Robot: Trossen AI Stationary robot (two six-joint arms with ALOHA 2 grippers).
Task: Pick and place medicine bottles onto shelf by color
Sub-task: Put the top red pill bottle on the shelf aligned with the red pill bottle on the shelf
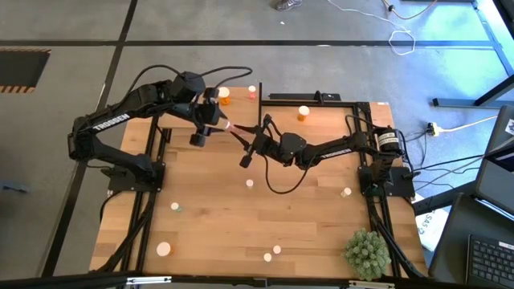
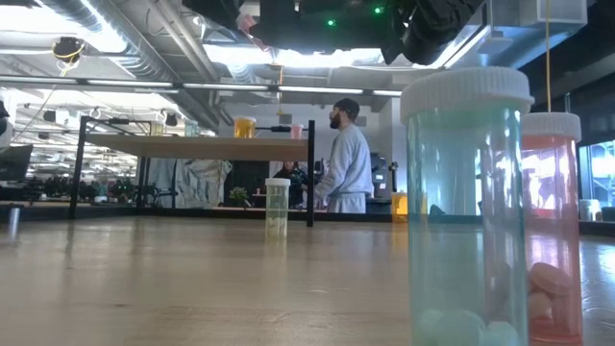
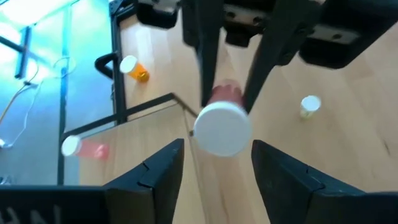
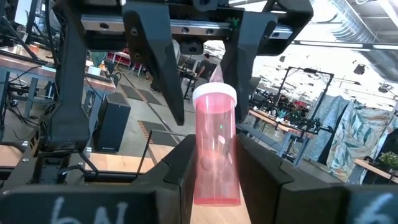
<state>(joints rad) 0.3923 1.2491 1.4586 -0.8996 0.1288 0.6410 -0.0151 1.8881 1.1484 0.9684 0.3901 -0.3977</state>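
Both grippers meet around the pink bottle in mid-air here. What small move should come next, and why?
Probably the left gripper should close on the pink bottle. The right gripper is clamped on the bottle's body and presents the white cap end, while the left fingers stand open on either side without touching it.

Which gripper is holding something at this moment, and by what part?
The right gripper clamps the pink bottle by its lower body. The left gripper stands open around its white cap.
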